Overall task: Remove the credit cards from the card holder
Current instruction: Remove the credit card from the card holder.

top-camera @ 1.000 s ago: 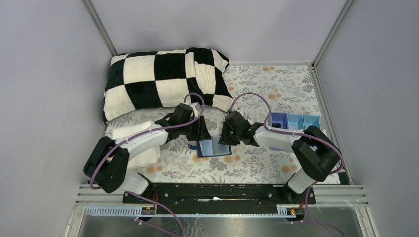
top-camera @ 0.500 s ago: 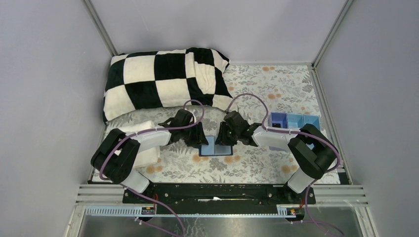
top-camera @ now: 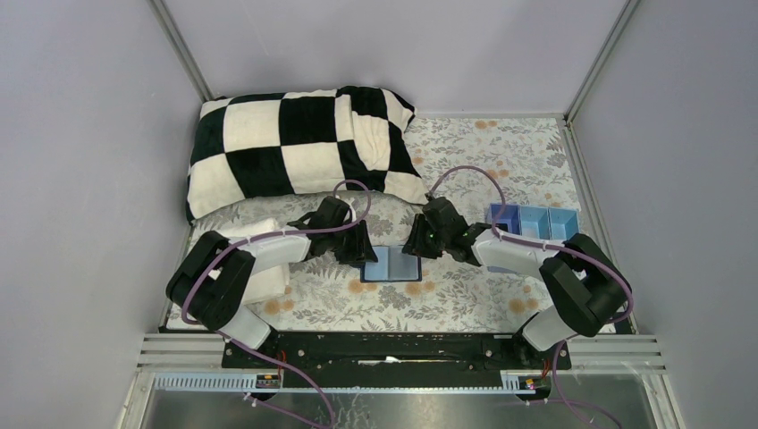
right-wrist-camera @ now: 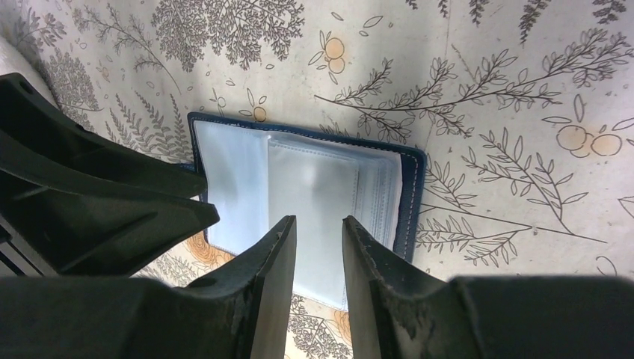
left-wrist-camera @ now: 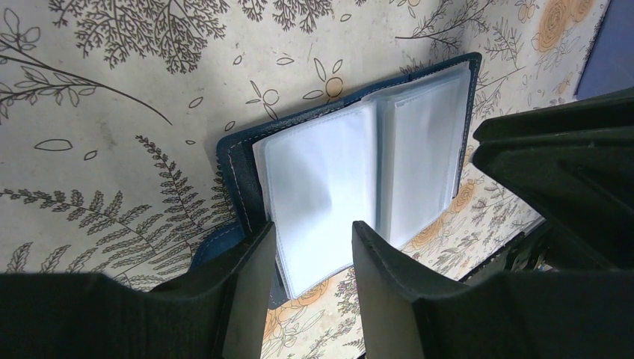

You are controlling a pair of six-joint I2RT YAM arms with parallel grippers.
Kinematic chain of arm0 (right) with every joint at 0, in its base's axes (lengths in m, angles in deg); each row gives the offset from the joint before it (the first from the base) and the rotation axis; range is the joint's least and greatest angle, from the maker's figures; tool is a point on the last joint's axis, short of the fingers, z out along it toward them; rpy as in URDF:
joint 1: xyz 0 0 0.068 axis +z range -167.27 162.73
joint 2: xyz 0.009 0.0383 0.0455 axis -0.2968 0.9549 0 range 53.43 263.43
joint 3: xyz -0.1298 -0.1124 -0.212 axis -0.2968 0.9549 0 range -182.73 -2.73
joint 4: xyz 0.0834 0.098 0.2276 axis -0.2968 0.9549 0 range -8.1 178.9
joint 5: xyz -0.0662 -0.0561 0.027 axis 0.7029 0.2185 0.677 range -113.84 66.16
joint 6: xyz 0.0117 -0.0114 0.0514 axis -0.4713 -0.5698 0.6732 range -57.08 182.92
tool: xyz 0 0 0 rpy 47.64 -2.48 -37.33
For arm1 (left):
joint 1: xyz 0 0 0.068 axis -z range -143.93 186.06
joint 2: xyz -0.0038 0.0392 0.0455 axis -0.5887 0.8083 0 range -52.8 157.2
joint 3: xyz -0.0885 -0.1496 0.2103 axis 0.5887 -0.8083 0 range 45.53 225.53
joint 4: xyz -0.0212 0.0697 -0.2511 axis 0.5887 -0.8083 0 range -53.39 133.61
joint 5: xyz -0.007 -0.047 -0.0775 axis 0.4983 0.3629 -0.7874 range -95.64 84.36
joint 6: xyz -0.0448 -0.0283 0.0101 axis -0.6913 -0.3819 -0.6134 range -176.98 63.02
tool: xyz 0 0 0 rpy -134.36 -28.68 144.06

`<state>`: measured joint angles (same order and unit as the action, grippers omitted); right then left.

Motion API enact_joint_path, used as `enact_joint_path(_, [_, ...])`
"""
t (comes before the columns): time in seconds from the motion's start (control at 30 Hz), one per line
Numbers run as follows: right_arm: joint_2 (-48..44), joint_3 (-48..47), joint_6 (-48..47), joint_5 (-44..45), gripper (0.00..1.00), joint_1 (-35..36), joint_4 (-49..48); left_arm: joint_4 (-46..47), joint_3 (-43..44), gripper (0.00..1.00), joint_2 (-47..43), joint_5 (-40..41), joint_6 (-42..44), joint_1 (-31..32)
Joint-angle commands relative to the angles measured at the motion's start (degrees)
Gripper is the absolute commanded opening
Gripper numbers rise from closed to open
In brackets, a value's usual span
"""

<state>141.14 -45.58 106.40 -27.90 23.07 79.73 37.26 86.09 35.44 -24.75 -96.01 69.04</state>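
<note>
The card holder [top-camera: 394, 265] lies open and flat on the floral cloth, dark navy rim around pale blue clear sleeves. It shows in the left wrist view [left-wrist-camera: 351, 164] and in the right wrist view [right-wrist-camera: 306, 191]. No credit card shows in the sleeves. My left gripper [top-camera: 365, 248] hovers at its left edge, jaws open and empty [left-wrist-camera: 314, 247]. My right gripper [top-camera: 416, 245] hovers at its right edge, jaws open a little and empty [right-wrist-camera: 319, 235].
A black-and-white checked pillow [top-camera: 295, 147] lies behind the arms. A folded white cloth [top-camera: 250, 259] sits under the left arm. A light-blue compartment tray [top-camera: 532, 221] stands at the right. Grey walls close in on three sides.
The card holder already lay open flat between both grippers a second ago and still does. Both grippers have let go; the right one has moved slightly right.
</note>
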Motion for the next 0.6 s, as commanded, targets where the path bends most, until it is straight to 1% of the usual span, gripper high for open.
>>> enact_joint_path(0.0, [0.54,-0.59,-1.21,-1.33,0.36,-0.08,-1.36,-1.12,0.14,0.47,2.30,2.91,2.10,-0.11])
enact_joint_path(0.2, [2.20,-0.07,-0.39,-3.72,0.36,-0.08,-3.37,-0.86,0.09,0.47,2.84,2.82,2.11,-0.10])
enact_joint_path(0.43, [4.21,-0.06,-0.24,-4.76,0.36,-0.08,-3.61,-0.60,0.05,0.47,2.82,2.73,1.83,-0.10])
enact_joint_path(0.57, [2.18,1.04,0.38,-3.82,0.36,-0.07,-4.37,-0.85,0.16,0.47,2.69,2.81,2.00,-0.10])
